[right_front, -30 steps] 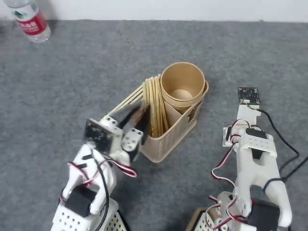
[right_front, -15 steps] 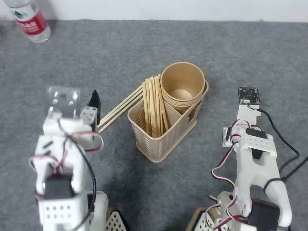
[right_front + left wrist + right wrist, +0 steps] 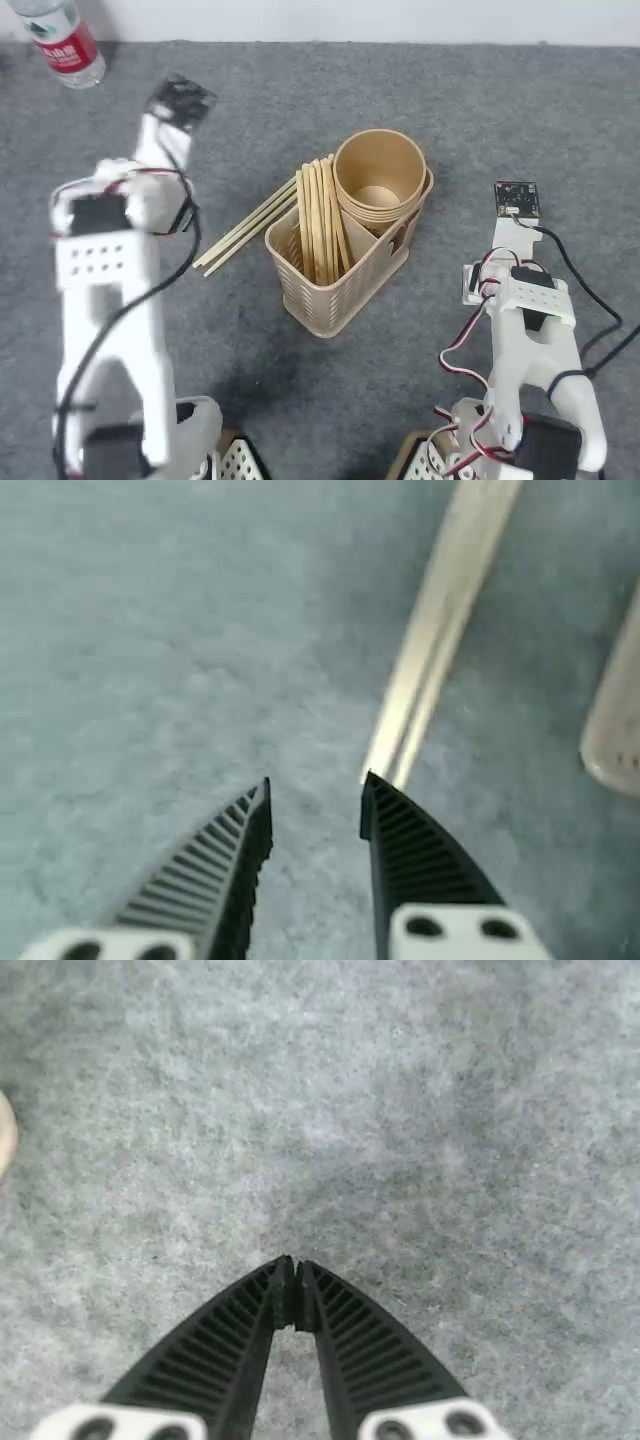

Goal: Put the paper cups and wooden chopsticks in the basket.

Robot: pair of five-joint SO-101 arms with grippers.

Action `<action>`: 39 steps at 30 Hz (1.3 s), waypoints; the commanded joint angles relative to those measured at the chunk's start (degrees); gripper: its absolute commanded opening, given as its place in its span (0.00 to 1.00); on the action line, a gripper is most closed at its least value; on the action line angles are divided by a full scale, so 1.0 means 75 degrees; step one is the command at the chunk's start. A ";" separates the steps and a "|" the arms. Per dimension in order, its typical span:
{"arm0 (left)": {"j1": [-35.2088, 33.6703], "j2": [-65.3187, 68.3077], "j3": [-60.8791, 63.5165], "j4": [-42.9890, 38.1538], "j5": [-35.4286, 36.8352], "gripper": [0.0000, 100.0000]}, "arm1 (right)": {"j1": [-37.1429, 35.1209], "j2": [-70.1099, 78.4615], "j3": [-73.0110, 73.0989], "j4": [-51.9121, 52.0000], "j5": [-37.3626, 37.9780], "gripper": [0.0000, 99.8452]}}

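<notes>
left gripper (image 3: 315, 785) withdrawn from basket (image 3: 330, 295), jaws parted, empty; right gripper (image 3: 295, 1263) closed; chopsticks (image 3: 240, 230) outside

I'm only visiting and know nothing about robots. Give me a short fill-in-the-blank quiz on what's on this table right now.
1. The paper cups sit stacked ____ the basket.
2. A loose pair of chopsticks lies on the grey carpet, not yet in the ____.
3. The left gripper has its jaws ____.
4. The right gripper has its jaws ____.

Missing words: inside; basket; open; shut.
</notes>
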 commanded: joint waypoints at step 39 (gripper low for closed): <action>0.0703 0.7689 -0.4390 0.1430 -0.2602 0.04 | -0.0064 -0.0240 0.0000 -0.0111 0.0094 0.01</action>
